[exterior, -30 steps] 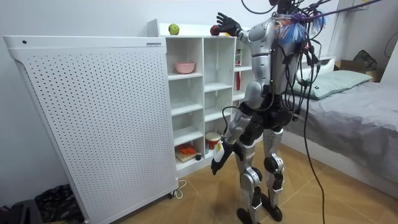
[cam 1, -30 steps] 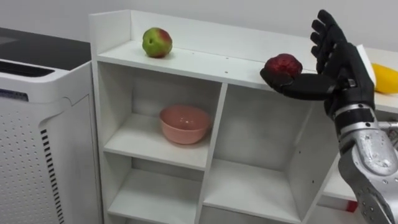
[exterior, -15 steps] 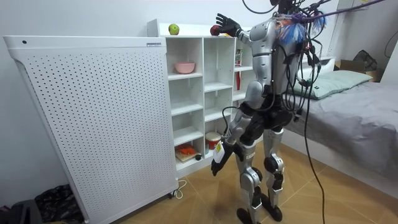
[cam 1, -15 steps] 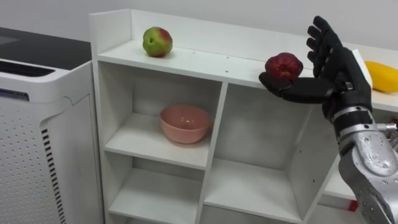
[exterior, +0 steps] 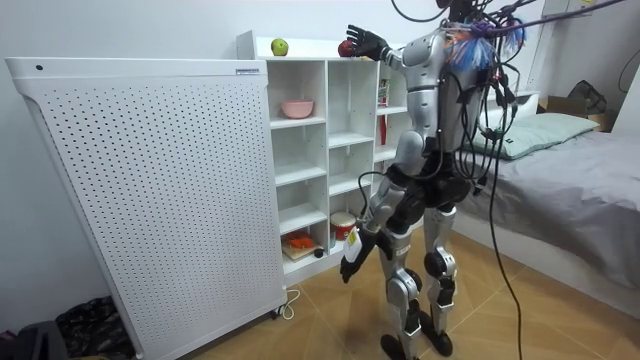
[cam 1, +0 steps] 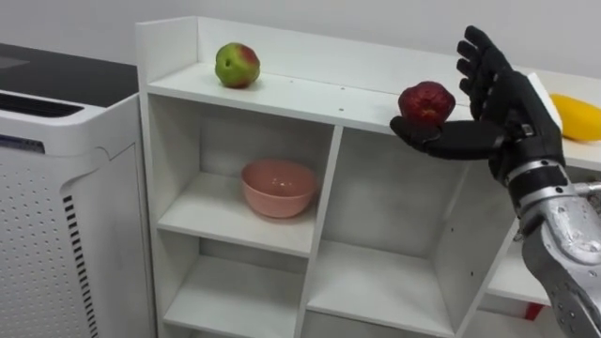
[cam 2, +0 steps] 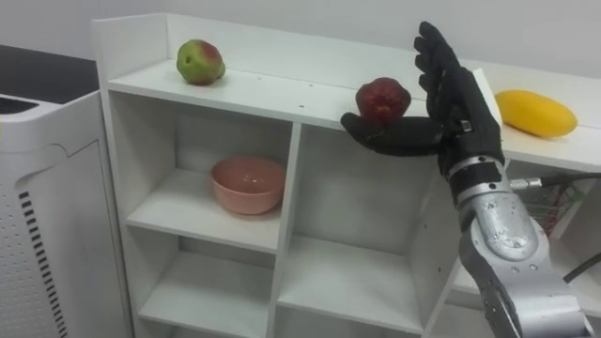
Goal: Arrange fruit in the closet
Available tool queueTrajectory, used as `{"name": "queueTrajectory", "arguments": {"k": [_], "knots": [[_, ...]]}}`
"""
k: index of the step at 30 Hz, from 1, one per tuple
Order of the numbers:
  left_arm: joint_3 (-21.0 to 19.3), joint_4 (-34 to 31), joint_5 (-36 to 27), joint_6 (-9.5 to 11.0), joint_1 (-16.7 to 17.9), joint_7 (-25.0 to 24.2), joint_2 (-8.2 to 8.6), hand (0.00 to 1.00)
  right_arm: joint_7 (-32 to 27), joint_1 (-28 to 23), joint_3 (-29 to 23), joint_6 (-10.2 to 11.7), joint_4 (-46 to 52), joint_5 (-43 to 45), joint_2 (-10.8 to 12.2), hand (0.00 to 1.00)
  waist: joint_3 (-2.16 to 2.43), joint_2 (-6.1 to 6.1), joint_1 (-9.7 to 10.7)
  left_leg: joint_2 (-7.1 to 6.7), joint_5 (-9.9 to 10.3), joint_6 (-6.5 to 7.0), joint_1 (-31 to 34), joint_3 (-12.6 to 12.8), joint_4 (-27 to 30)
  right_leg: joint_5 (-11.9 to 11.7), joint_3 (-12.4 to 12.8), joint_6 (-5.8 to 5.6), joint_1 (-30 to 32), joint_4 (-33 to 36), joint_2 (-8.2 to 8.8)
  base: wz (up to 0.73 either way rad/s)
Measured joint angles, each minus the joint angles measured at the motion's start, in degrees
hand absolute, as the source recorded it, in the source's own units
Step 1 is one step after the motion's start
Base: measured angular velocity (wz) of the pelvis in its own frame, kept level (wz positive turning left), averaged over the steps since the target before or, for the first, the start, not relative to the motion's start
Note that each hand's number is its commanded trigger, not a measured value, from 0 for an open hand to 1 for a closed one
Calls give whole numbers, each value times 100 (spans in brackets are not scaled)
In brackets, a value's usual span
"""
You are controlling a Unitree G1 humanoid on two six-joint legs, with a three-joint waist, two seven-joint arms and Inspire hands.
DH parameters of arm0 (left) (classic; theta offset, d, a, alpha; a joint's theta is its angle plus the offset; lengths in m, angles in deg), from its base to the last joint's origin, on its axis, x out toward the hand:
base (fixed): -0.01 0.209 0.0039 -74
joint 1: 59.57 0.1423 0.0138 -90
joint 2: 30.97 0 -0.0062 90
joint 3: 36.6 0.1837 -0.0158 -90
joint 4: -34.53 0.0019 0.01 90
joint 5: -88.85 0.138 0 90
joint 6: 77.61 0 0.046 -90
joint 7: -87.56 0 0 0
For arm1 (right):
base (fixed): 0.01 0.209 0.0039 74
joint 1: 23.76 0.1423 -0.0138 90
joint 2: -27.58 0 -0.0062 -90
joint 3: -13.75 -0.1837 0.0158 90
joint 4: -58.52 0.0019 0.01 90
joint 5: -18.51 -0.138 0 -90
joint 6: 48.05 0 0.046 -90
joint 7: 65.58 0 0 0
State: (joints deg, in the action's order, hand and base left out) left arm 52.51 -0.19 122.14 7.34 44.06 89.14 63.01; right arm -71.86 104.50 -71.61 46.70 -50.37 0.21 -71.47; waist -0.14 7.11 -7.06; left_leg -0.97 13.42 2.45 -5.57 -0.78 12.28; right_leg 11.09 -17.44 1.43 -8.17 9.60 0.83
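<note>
fruit (cam 1: 426,101) on r hand (cam 1: 500,105), shelf edge (cam 1: 282,107)

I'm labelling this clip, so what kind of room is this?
Most likely a bedroom: a bed with a pillow stands near the robot, and the white shelf unit holds a green apple and a pink bowl.

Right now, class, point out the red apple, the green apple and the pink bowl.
red apple (cam 1: 426,99): left eye view, middle of its front side.
green apple (cam 1: 237,64): left eye view, middle of its front side.
pink bowl (cam 1: 279,194): left eye view, its outer wall.
</note>
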Motion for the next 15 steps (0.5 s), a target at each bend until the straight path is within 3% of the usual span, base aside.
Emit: {"name": "queueTrajectory", "arguments": {"k": [15], "knots": [[-3,9,3,-61,-21,-219,-13,0,22,92,39,-62,-400,643,-6,0,11,-2,40,1,1,0,8,-6,3,0,10,0,9,7,0,0]]}}
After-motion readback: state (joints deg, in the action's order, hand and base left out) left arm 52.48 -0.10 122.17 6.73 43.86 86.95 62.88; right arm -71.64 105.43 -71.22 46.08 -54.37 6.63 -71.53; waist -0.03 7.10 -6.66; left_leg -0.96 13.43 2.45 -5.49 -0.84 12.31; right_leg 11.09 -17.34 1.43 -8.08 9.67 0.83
